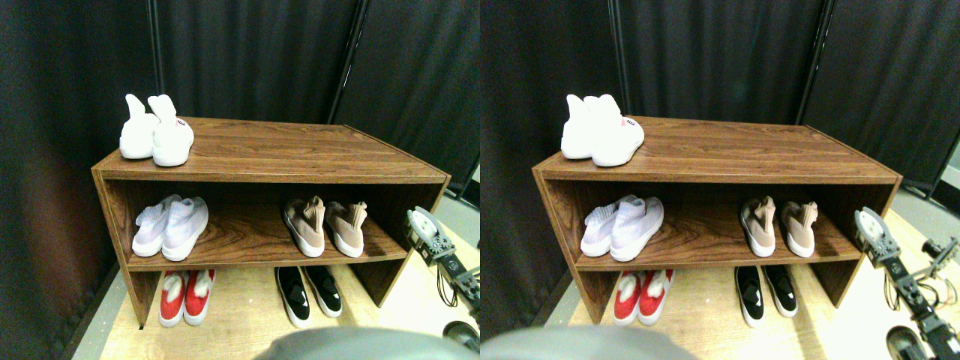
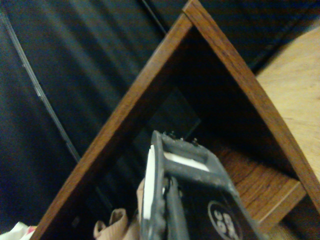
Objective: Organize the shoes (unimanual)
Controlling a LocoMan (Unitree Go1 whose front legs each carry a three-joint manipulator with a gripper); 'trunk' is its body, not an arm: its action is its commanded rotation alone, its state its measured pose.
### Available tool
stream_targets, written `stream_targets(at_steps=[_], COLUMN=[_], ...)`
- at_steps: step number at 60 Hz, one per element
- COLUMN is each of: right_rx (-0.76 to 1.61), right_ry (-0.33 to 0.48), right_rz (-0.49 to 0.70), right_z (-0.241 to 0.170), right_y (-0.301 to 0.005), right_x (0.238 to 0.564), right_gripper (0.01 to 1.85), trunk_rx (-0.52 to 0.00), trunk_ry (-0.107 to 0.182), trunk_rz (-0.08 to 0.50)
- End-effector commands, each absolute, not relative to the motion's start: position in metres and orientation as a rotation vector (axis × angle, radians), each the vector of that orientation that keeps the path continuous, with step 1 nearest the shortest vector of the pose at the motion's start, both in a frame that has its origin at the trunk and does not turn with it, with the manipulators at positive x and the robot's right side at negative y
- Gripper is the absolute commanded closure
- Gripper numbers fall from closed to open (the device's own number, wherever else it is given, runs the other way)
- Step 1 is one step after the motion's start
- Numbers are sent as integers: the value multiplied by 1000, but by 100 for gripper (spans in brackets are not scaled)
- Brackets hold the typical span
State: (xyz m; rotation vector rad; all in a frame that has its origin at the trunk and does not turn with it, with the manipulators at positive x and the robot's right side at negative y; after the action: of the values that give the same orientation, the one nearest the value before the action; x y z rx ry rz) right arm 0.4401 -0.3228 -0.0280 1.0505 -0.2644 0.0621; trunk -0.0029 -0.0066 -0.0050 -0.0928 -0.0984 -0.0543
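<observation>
Stereo pair and wrist views, as I see them from the operator station. A brown wooden shelf stands before dark curtains. The shoes, a beige-tan pair with white soles, sit on the middle board toward its right end, side by side, close together with a narrow gap between them, toes toward the front edge. A lilac-white pair sits on the same board near its left end. A white pair rests on the top board at its left end, by the front corner. On the floor under the shelf, a red pair lies at the left and a black pair lies below the tan shoes. My right hand hangs just outside the shelf's right side panel, level with the middle board, apart from the shoes. In the wrist view the dark jaw frame fills the lower part, with the shelf's corner behind it and one ribbed tan collar showing beside the frame. I cannot tell whether the hand is released or clenched; nothing shows between its jaws.
</observation>
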Motion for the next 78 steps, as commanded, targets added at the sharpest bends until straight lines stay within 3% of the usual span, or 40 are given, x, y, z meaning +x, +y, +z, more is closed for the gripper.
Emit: stream_targets(at_steps=[1, 11, 40, 52, 78], right_rx=[1060, 1114, 1133, 1134, 1153], right_ry=[-271, -246, -242, -239, -156], right_rz=[-3, -146, -263, -255, -230], right_z=[-33, -49, -75, -84, -92], right_y=[-322, -321, -328, -329, -286], right_x=[461, 483, 523, 528, 519], right_gripper=[180, 180, 180, 180, 180], trunk_rx=[-122, -123, -138, -151, -195], trunk_ry=[-92, -94, -93, -88, -81], trunk_rz=[-53, -47, -26, -11, 45])
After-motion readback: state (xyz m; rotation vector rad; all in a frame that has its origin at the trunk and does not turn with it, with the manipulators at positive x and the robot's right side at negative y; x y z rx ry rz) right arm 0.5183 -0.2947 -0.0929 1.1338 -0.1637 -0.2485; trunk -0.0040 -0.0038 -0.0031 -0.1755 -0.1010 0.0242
